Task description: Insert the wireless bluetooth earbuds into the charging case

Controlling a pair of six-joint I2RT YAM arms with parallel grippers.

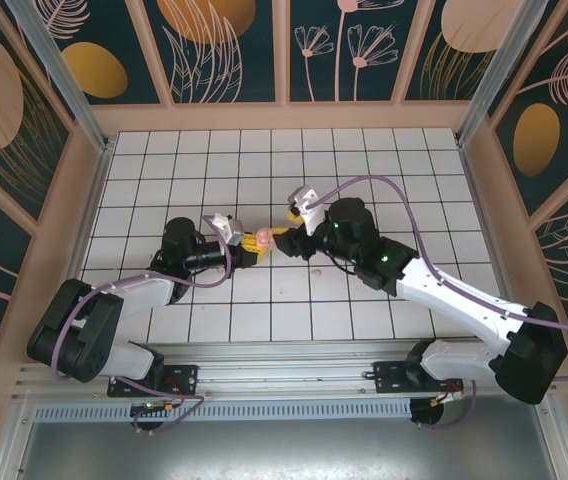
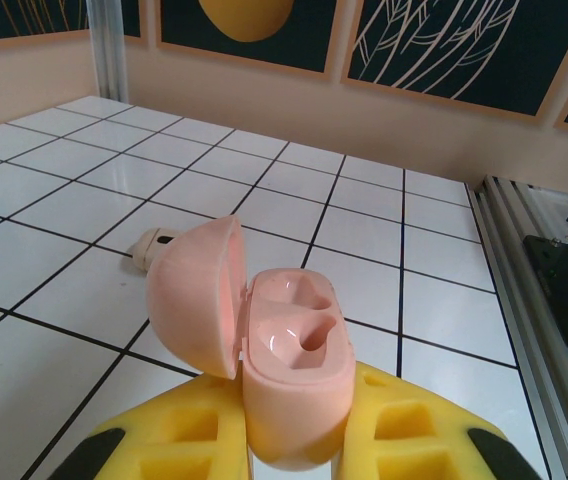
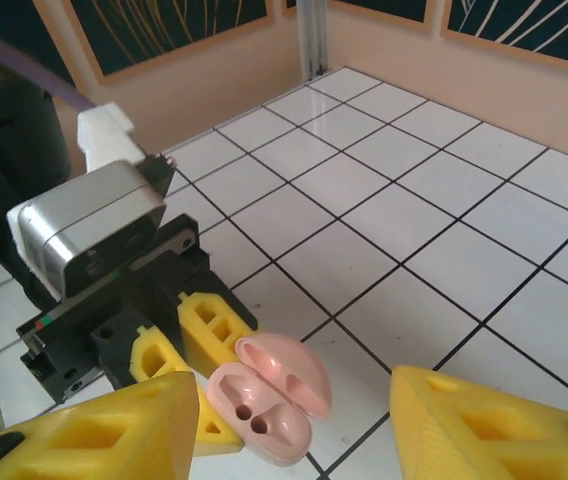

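Charging case (image 2: 299, 370), lid (image 2: 196, 295) open, sits clamped in the left gripper (image 2: 289, 450) above the table's (image 2: 64, 290) middle. Right gripper (image 3: 294, 425) hovers just beside it, jaws apart, empty. Best fetch the earbud (image 2: 152, 248) lying beyond and seat it stem-first.

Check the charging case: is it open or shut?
Open. The lid stands swung aside on its hinge, and the charging case bares its pink hollows in both wrist views.
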